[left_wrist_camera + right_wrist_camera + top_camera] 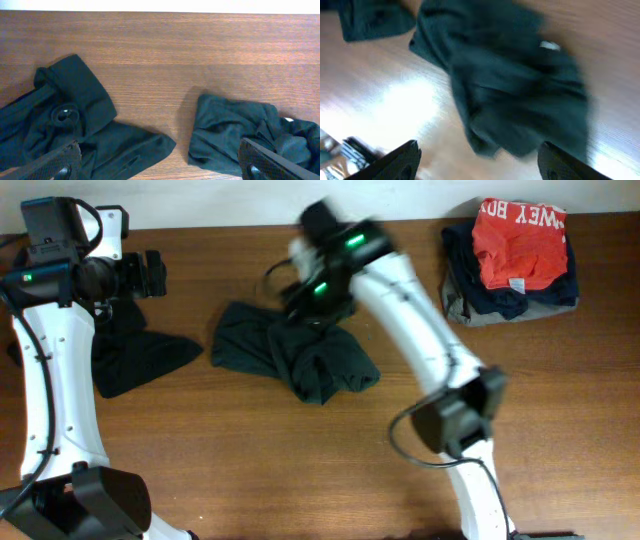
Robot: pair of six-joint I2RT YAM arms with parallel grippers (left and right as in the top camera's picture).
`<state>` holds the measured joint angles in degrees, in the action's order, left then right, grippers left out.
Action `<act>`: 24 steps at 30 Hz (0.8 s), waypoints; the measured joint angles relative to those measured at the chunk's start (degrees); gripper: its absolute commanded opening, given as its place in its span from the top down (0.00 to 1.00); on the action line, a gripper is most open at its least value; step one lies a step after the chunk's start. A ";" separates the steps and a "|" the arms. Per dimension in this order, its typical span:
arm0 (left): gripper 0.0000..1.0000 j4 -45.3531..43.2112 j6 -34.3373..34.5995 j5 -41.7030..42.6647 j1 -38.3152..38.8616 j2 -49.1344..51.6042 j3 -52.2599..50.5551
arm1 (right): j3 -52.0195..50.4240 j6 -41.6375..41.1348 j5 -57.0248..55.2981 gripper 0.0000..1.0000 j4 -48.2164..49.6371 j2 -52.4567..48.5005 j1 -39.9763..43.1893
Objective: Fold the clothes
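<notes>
Two crumpled dark-green cloth T-shirts (75, 125) (230, 130) lay ahead of left gripper (160, 162) and right gripper (477, 160), jaws spread, empty; folded red cloth (520, 240) partly read "WEY".

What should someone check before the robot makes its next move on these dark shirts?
1. Left jaws apart and holding nothing: ok.
2. Right jaws apart and holding nothing: ok, spread above the middle shirt.
3. Middle shirt lying flat: not ok, bunched in a heap.
4. Left shirt lying flat: not ok, crumpled beside the left arm.
5. Shirts separate: ok, bare table shows between them.
6. Folded pile out of the way: ok, at the far corner.
</notes>
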<state>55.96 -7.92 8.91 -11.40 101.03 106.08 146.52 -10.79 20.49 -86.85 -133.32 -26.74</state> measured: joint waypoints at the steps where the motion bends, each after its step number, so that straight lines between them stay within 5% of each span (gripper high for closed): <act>1: 0.01 -0.02 0.02 -0.22 0.00 0.00 0.00 | 1.14 -0.26 0.09 0.20 -2.08 0.94 2.01; 11: 0.01 0.00 0.00 -0.79 0.00 0.00 0.00 | -8.26 0.20 2.69 0.20 -9.64 3.30 18.56; 24: 0.01 -0.85 0.00 -0.87 0.00 0.00 0.00 | -35.87 3.98 10.08 0.22 4.28 2.86 14.40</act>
<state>55.11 -7.92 8.03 -11.40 101.03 106.08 110.65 -6.81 30.57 -82.56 -130.45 -12.34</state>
